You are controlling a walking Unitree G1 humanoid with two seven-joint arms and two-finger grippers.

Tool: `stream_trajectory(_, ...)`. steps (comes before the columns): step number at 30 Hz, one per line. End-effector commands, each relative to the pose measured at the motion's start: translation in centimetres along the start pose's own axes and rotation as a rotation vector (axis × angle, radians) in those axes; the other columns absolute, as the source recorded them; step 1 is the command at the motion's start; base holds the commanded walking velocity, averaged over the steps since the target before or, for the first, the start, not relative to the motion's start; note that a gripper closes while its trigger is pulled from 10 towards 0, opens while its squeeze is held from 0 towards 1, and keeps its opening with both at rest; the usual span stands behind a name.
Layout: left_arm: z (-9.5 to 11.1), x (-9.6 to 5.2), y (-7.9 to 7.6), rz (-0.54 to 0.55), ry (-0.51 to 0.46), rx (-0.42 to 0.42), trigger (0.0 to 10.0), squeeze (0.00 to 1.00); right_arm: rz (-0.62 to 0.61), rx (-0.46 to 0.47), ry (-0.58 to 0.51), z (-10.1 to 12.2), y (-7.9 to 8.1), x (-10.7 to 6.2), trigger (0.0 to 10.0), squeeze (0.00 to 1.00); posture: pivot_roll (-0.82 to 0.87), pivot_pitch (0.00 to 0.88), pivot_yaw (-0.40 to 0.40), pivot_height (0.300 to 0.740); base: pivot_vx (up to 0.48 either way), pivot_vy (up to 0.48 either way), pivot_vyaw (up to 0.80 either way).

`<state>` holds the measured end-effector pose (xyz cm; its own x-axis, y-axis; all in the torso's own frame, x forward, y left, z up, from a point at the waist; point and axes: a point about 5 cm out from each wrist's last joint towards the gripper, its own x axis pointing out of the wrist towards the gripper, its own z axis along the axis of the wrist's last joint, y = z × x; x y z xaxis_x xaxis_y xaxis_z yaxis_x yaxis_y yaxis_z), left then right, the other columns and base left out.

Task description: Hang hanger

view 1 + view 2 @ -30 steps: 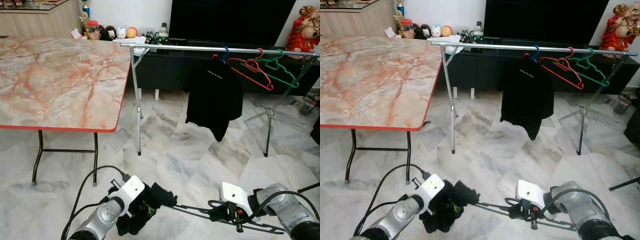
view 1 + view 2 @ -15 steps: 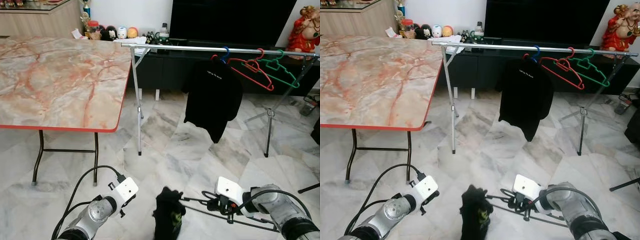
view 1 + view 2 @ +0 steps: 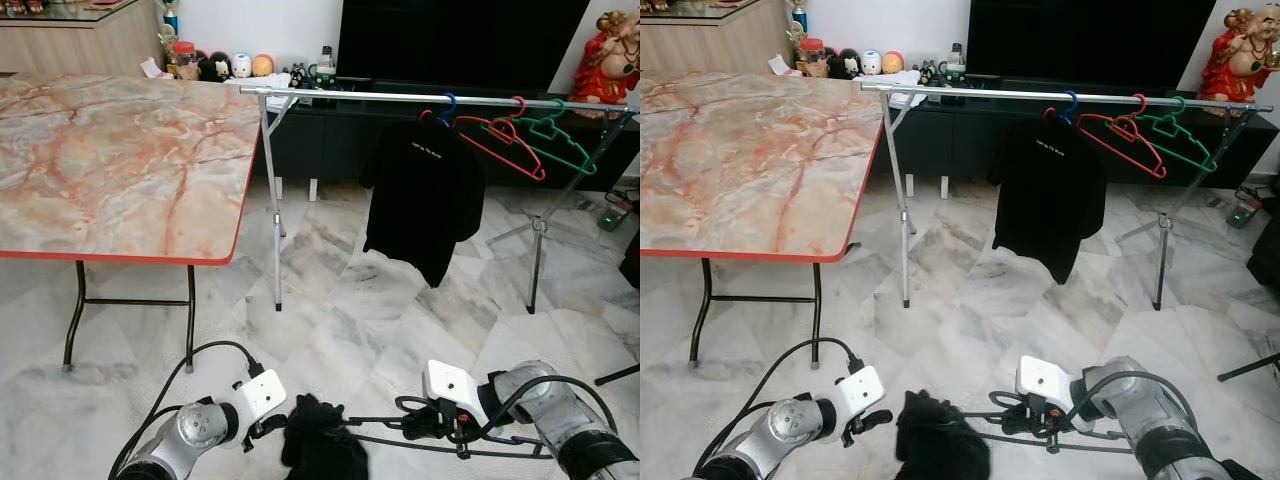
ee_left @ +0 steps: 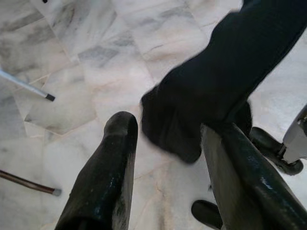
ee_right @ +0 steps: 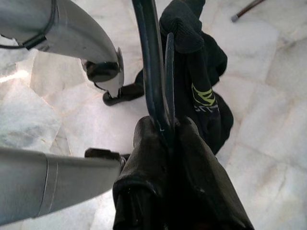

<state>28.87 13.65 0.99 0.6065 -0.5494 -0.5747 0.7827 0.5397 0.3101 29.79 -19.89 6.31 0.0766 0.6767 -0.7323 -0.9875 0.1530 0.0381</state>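
My right gripper [image 3: 428, 424] is low over the floor and shut on a black hanger [image 3: 385, 440], which lies roughly level and points to my left. A black garment [image 3: 320, 452] with a small yellow-green logo [image 5: 204, 96] hangs bunched on the hanger's far end. In the right wrist view the hanger's bar [image 5: 148, 62] runs straight out from between the shut fingers [image 5: 192, 158]. My left gripper [image 3: 262, 432] is open just left of the garment. In the left wrist view the garment [image 4: 225, 76] lies beyond and over one of the spread fingers [image 4: 103, 177].
A metal clothes rail [image 3: 400, 96] on folding legs stands ahead, carrying a black T-shirt [image 3: 425, 190], a red hanger [image 3: 505, 140] and a green hanger [image 3: 562, 140]. A marble-topped table [image 3: 110, 160] fills the left. A TV cabinet [image 3: 330, 140] and a red figurine [image 3: 612, 55] stand behind.
My left gripper let go of the garment and drew back left, then came close beside it again. The hanger and garment are still roughly where they were.
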Motion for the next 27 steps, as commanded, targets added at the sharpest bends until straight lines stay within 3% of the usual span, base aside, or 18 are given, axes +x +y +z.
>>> stream_trajectory(1, 0.4, 0.2, -0.4, -0.022, -0.012, -0.01, 10.0, 0.0, -0.027, -0.04, -0.033, 1.2, -0.6, 0.0, 0.0, 0.0, 0.0, 0.076, -0.06, 0.74, 0.0, 0.0, 0.0)
stream_trajectory(8, 1.0, 0.3, -0.6, -0.052, -0.025, -0.022, 10.0, 0.0, -0.134, -0.036, -0.049, 2.6, -1.6, 1.0, 0.0, 0.0, 0.0, 0.072, -0.065, 0.74, 0.0, 0.0, 0.0)
stream_trajectory(15, 1.4, 0.2, 1.3, 0.152, -0.021, 0.007, 10.0, 0.0, -0.137, -0.005, -0.1, 3.7, -1.5, 2.5, 0.0, 0.0, 0.01, 0.062, -0.067, 0.74, 0.0, 0.0, 0.0)
stream_trajectory(19, 2.0, 0.4, 1.6, 0.228, -0.035, 0.009, 10.0, 0.0, -0.124, 0.002, -0.108, 3.8, -1.4, 2.7, 0.0, 0.0, 0.0, 0.056, -0.068, 0.74, 0.0, 0.0, 0.0)
stream_trajectory(27, 2.4, 0.9, 1.2, 0.24, -0.043, 0.005, 10.0, 0.0, -0.161, 0.026, -0.115, 4.0, -1.7, 2.6, 0.0, 0.0, 0.0, 0.049, -0.067, 0.74, 0.0, 0.0, 0.0)
